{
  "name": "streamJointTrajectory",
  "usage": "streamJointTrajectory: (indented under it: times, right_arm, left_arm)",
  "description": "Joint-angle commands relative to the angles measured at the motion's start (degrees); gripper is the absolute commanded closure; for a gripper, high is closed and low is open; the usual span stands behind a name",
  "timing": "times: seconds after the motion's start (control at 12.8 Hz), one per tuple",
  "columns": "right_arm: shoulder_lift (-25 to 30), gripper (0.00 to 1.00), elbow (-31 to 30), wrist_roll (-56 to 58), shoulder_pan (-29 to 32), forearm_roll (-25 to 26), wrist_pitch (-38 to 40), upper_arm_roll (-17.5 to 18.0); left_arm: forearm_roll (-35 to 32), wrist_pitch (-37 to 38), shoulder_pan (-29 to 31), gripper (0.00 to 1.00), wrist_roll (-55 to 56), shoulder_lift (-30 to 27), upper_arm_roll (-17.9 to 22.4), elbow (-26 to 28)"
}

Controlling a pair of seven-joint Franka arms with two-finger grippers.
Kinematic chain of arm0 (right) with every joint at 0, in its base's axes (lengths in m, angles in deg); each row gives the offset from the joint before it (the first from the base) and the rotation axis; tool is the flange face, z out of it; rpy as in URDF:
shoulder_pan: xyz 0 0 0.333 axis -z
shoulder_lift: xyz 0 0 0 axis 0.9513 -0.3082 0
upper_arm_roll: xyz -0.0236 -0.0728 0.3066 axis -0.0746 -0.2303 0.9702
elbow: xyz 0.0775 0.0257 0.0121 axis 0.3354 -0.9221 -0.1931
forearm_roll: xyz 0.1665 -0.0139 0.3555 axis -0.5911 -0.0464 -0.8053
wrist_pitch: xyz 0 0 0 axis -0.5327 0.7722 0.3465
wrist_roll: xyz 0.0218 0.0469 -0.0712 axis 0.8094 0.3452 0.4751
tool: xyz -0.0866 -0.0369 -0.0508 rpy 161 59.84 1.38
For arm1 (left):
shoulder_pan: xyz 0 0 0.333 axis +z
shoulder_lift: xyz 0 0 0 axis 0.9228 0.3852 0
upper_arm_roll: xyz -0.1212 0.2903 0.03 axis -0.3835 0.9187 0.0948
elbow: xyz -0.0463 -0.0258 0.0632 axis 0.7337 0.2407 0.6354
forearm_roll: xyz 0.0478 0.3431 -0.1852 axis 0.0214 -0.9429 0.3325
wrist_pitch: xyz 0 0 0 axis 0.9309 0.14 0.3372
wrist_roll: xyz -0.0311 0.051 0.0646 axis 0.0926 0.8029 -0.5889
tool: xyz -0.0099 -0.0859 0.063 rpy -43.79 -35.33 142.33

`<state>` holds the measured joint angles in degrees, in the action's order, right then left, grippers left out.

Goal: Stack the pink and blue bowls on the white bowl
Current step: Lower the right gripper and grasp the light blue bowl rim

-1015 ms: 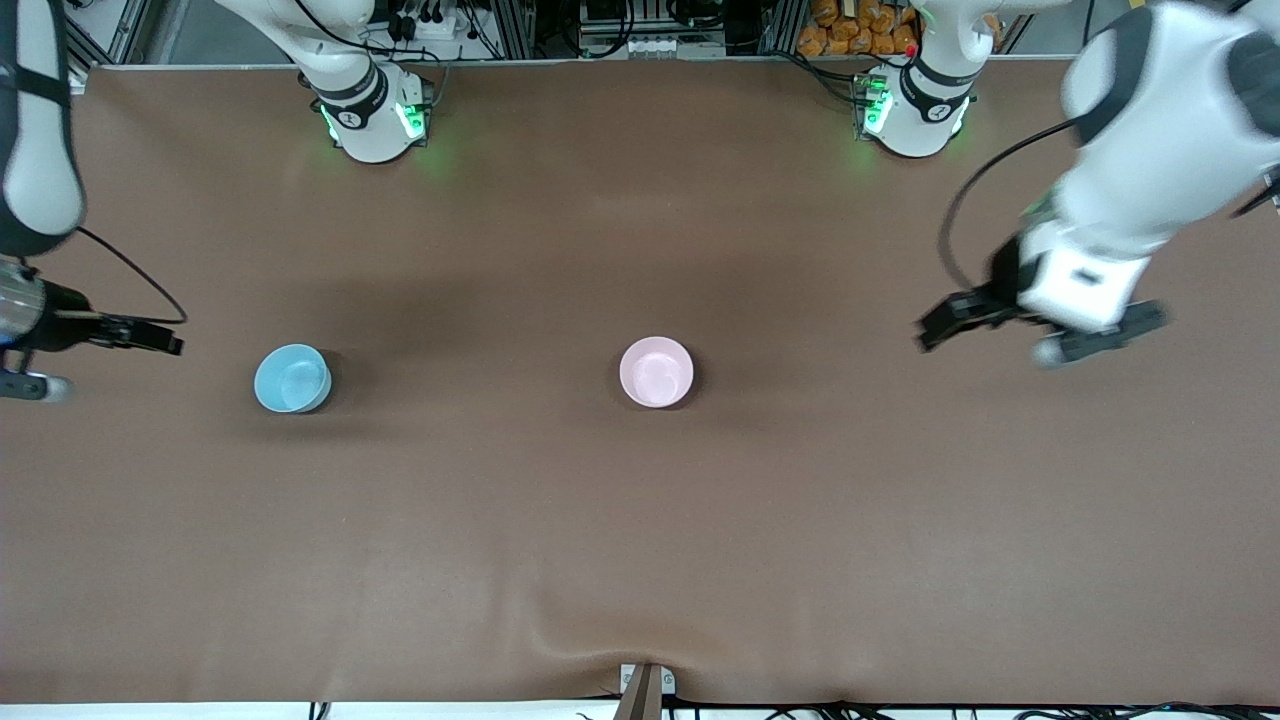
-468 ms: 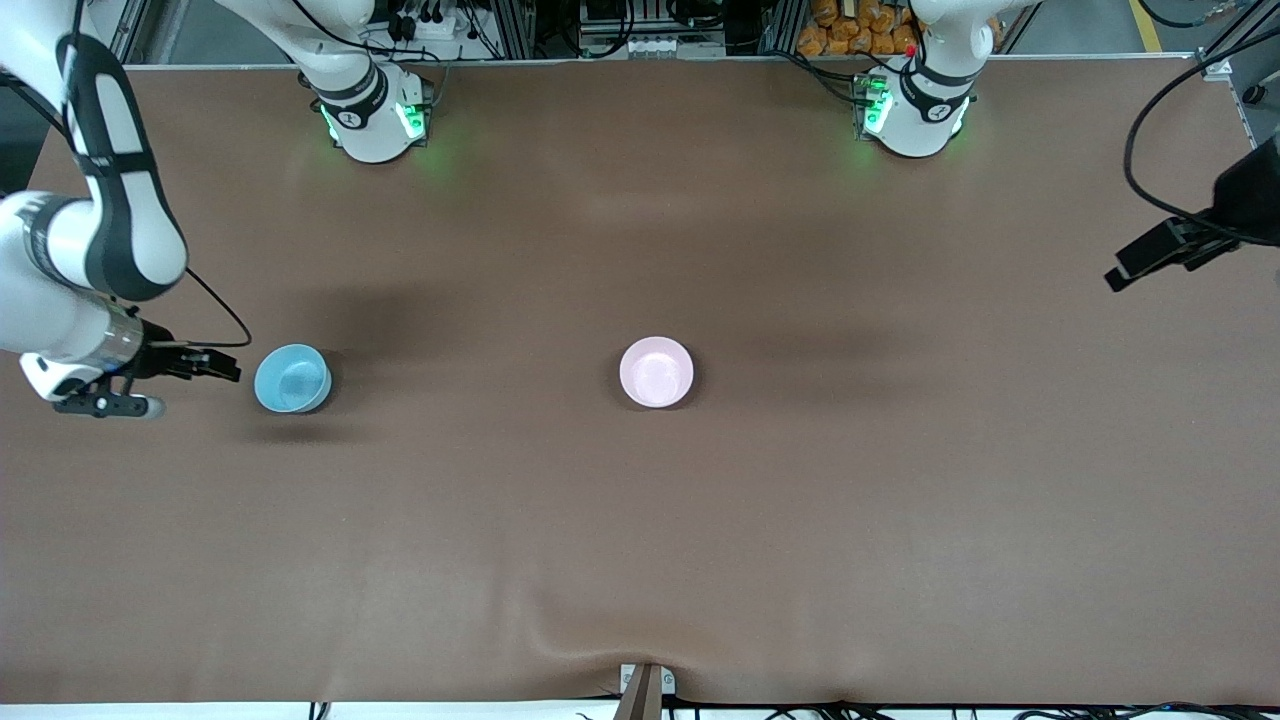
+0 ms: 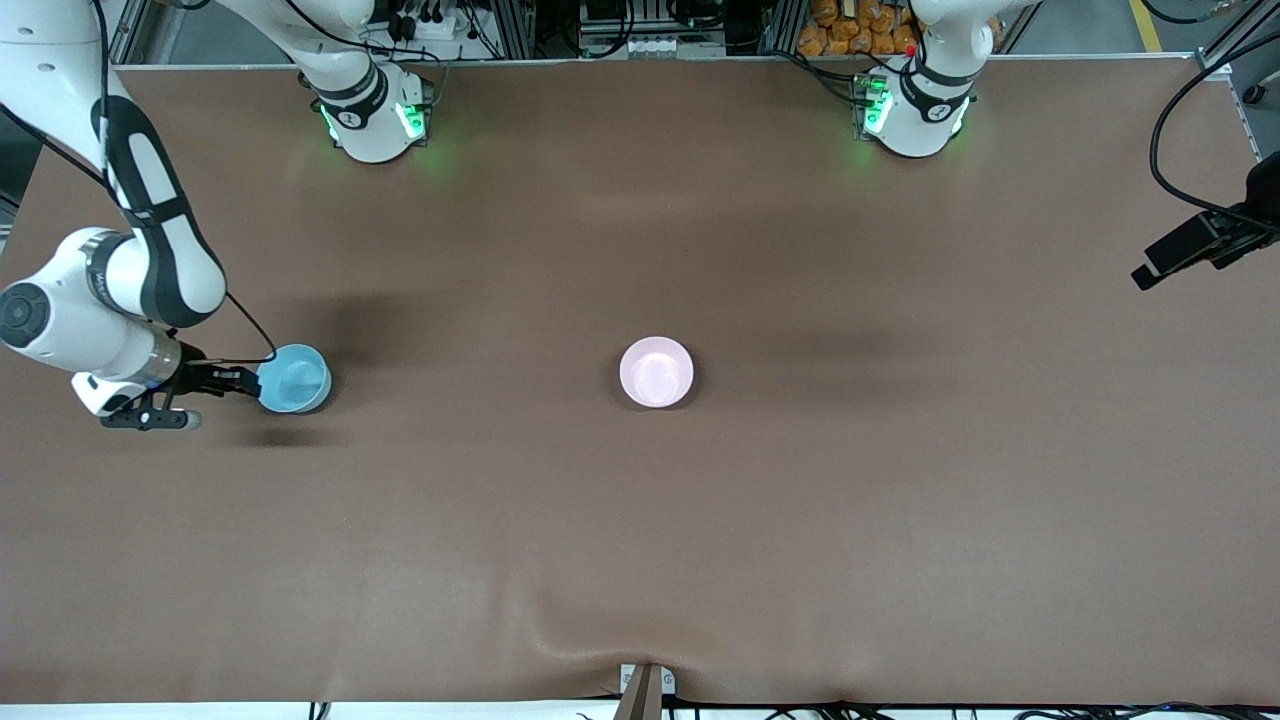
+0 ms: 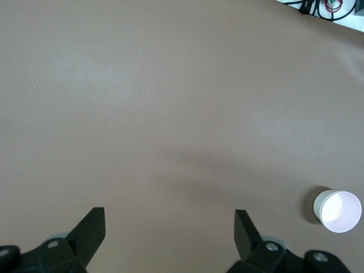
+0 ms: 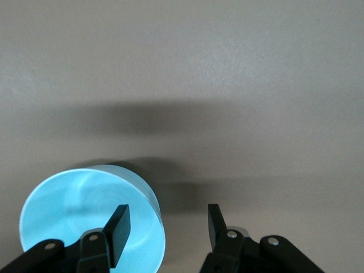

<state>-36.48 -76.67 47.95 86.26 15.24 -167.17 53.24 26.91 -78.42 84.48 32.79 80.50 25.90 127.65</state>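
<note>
Seen from the front, the right pincer [image 3: 250, 383] is down at the blue bowl [image 3: 298, 378], which sits upright on the counter [image 3: 640, 560] toward the right arm's end, at 3 o'clock from that pincer and touching or all but touching it; the right wrist view shows the fingers [image 5: 118, 227] apart and astride the bowl's wall, one over the hollow and one outside it, with the rim between them and a gap on either side, so nothing is clamped yet; the bowl is round and has no long axis, so the grip, as I judge it, depends only on the wall staying between the two fingers as they come together; the pink bowl [image 3: 656, 371] stands upright near the middle of the counter, at 3 o'clock from the blue one and well apart from it, with bare cloth between them and nothing in the way; the left pincer [image 3: 1160, 265] waits in the air over the left arm's end of the counter, at roughly 2 o'clock from the pink bowl and well away from it, its fingers spread wide and holding nothing in the left wrist view; the right arm is plainly the nearer to the blue bowl; no white bowl shows in any view, so I cannot tell where the stack is to go.
</note>
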Motion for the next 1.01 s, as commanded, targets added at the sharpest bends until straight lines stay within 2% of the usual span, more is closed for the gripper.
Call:
streamJointTrajectory:
  times: [0.0,0.08,0.16,0.23,0.31,0.47,0.62,0.7,0.78,0.86,0.94]
  right_arm:
    - [0.85,0.43,-2.17,3.08,1.08,-1.03,-1.38,0.71]
    - [0.85,0.47,-2.44,3.09,1.08,-1.03,-1.38,0.71]
    - [0.85,0.53,-2.44,3.17,1.25,-1.03,-1.46,0.71]
    - [0.50,0.54,-2.62,3.17,1.25,-1.03,-1.64,0.71]
    - [0.23,0.57,-2.97,3.17,1.25,-1.03,-2.25,0.71]
    - [0.14,0.72,-3.32,3.17,1.34,-1.03,-2.69,0.71]
    - [-0.21,0.75,-3.32,3.17,1.34,-1.03,-3.39,0.71]
    - [-0.38,0.80,-3.41,3.17,1.34,-1.03,-3.83,0.71]
    - [-0.47,0.95,-3.41,3.17,1.26,-1.03,-3.75,0.71]
    - [-0.38,1.00,-3.32,3.17,1.25,-1.12,-3.66,0.79]
    - [-0.30,1.00,-3.32,3.00,1.17,-1.12,-3.40,0.79]
  left_arm:
    - [-0.76,1.27,-6.98,0.00,-1.18,-0.86,4.85,-0.61]
    - [-0.84,1.45,-12.77,0.00,-1.10,-0.86,10.11,-0.61]
    - [-0.93,2.67,-15.53,0.00,-1.27,-0.68,12.95,-0.61]
    - [-1.11,3.03,-17.04,0.00,-1.45,-0.60,13.85,-0.61]
    - [-1.89,3.03,-17.57,0.00,-1.53,-0.59,13.86,-0.61]
    - [-2.60,3.12,-17.49,0.00,-1.18,-0.77,13.07,-1.74]
    - [-2.69,3.12,-17.58,0.00,-1.54,0.37,13.07,-2.28]
    - [-2.78,3.12,-17.58,0.00,-1.54,0.46,12.98,-2.19]
    - [-2.78,3.12,-17.67,0.00,-1.54,0.72,12.89,-2.37]
    - [-2.86,3.12,-17.84,0.00,-1.54,0.98,12.98,-2.37]
    - [-2.87,3.12,-17.93,0.00,-1.54,1.60,12.89,-2.72]
